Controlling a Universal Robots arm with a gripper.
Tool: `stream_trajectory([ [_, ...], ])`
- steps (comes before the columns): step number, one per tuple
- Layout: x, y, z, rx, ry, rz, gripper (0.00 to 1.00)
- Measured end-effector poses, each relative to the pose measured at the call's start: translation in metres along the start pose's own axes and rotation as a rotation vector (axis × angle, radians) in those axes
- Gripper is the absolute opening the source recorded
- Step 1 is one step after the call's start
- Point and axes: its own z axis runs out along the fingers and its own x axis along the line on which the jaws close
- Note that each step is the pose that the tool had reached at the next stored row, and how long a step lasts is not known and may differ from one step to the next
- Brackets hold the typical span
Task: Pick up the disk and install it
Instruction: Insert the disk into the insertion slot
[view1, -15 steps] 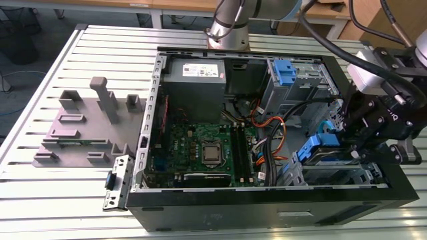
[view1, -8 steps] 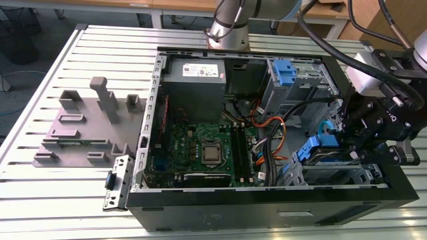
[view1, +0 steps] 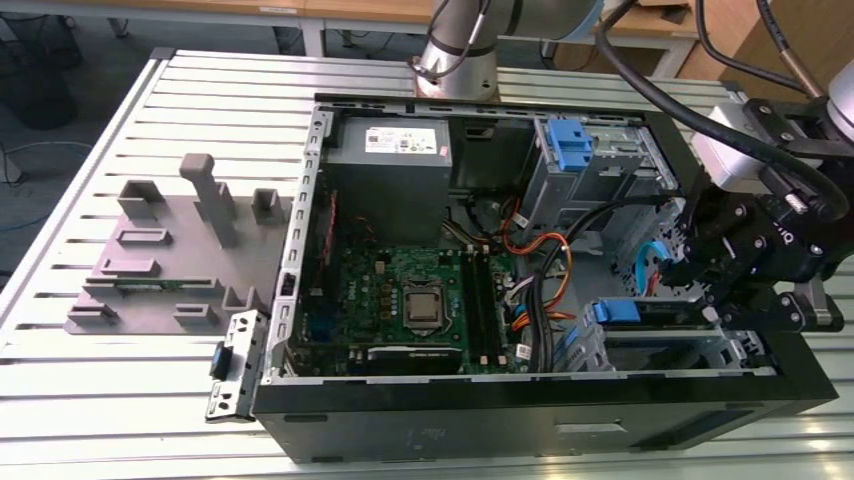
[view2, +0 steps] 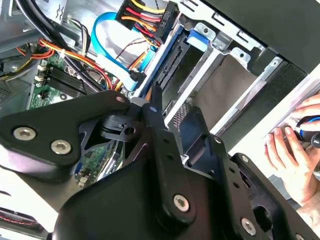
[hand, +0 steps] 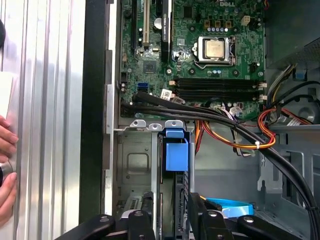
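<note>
An open computer case (view1: 534, 420) is seen lying on a slatted metal surface (view1: 120, 400). The disk (view1: 643, 314) is found inside the case, standing on edge in the drive bay at the corner towards the exterior view's right, next to the front wall. Its blue rail tab (hand: 176, 155) is turned towards the motherboard (hand: 210, 75), and in the first wrist view the disk's dark edge (hand: 174, 187) is framed by the grey metal of the bay.

The end effector (view1: 697, 285) is held over that bay, directly above the disk, with its black linkages (view2: 150, 165) close to the disk's upper edge. In the first wrist view the end effector (hand: 174, 217) is seen straddling the disk's edge. Whether the disk is clamped or merely flanked cannot be told.

A bundle of orange, yellow and red cables (hand: 235, 140) is routed between the motherboard and the bay, and a blue flat cable (view2: 107, 40) is looped near the disk. A power supply (view1: 394, 140) and a blue clip (view1: 567, 145) are seated along the far wall of the case. A grey fixture (view1: 160, 270) is placed on the surface to the exterior view's left of the case. A person's hand (view2: 292, 150) is seen outside the case, beside its front wall.
</note>
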Motion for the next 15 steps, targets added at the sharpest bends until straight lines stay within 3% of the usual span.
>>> stream_trajectory([
  [3,0.0,0.0004,0.0003,0.0004,-0.001,0.0,0.42],
  [11,0.0002,0.0038,0.0083,0.0167,-0.0025,-0.003,0.42],
  [15,-0.0004,0.0038,0.0088,0.0178,-0.0026,-0.003,0.42],
])
